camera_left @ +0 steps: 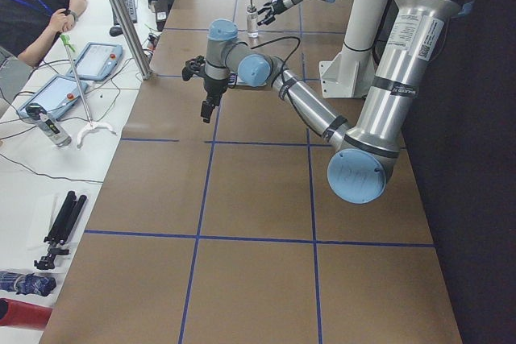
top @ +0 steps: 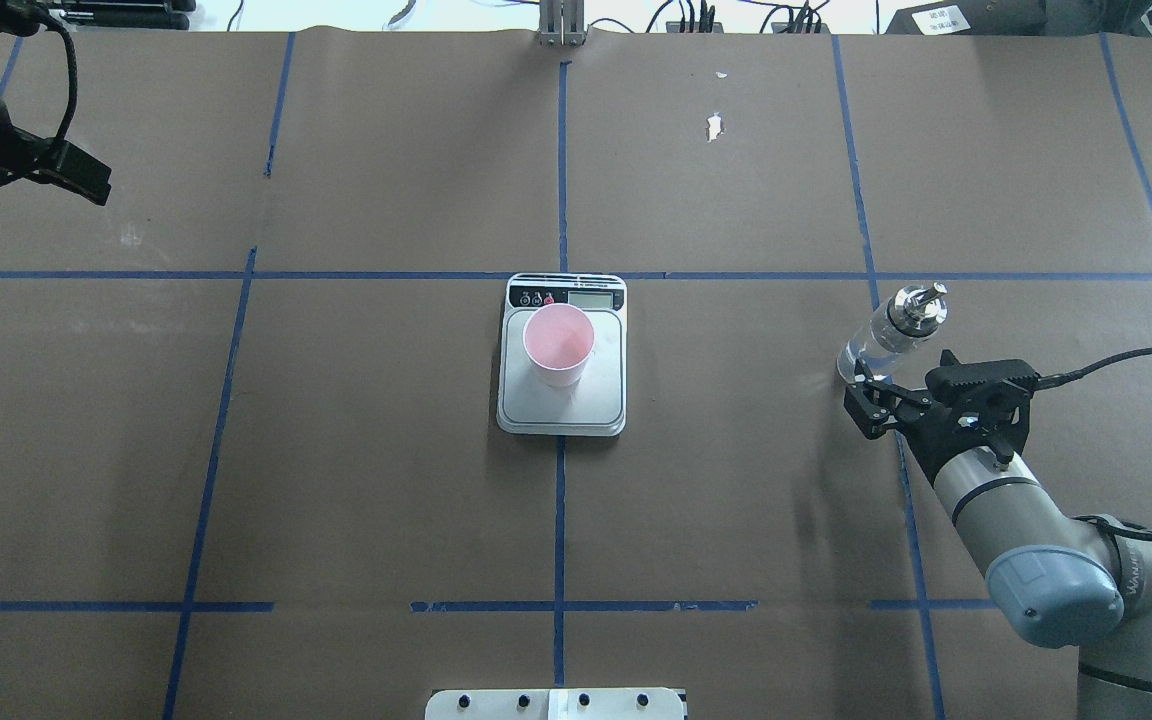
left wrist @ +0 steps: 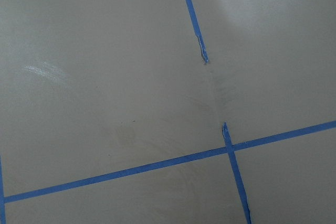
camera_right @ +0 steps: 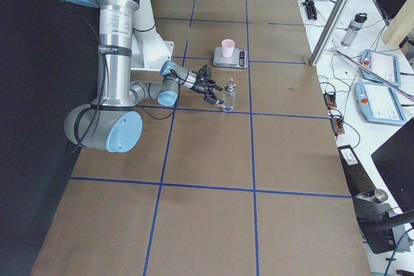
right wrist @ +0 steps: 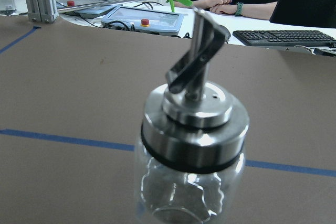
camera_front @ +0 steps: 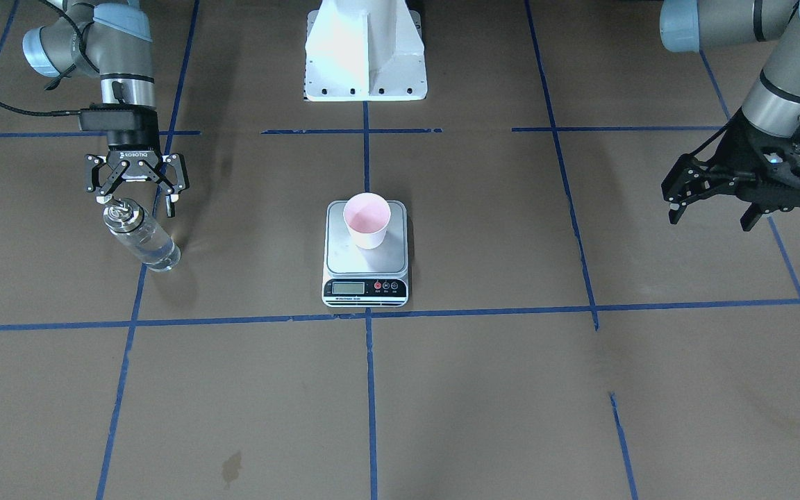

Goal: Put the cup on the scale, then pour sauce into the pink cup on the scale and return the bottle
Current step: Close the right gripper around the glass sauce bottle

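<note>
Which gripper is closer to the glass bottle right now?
Right. The right gripper sits open close by the bottle, at its metal top. The left gripper hangs far away on the opposite side, beyond the scale.

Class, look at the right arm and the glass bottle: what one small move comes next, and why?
Probably ease the right tool forward and shut it on the clear glass bottle with the metal spout. The tool is open beside the upright bottle, not gripping it, while the pale pink paper cup already stands on the silver-grey kitchen scale, seemingly empty.
</note>
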Motion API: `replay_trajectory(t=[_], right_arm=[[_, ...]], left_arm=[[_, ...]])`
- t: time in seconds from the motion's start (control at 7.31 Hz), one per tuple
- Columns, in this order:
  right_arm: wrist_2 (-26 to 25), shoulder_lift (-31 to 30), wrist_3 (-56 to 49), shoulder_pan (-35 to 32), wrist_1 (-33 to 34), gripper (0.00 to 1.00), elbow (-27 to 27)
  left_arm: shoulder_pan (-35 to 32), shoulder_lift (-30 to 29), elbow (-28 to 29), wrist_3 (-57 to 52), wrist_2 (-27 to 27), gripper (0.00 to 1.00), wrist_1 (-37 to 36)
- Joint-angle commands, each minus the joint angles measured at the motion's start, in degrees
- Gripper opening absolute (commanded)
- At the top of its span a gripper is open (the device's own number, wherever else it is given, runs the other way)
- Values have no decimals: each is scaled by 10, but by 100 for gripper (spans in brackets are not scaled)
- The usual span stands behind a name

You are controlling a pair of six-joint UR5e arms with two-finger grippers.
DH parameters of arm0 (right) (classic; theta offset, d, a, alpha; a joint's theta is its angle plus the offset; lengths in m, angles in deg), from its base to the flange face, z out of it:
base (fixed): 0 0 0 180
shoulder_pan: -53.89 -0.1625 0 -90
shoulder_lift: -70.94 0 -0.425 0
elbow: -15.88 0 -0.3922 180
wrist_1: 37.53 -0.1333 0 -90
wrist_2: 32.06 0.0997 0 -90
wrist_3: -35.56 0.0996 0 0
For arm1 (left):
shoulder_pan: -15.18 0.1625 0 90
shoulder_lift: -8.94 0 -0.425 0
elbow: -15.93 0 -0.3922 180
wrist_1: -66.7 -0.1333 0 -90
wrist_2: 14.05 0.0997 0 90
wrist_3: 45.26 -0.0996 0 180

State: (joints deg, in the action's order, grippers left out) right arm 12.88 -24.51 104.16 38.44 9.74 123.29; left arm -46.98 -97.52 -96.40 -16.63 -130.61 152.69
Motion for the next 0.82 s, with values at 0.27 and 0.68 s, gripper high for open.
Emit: replay_trajectory(t=[0.27,0.68], right_arm=[[2,31,-14,-15,0,100,-30],[19,31,-15,-31,0,100,-38]], left_arm=[[-1,-1,0,3,-2,100,0],[0,-1,-1,4,-2,100,0]])
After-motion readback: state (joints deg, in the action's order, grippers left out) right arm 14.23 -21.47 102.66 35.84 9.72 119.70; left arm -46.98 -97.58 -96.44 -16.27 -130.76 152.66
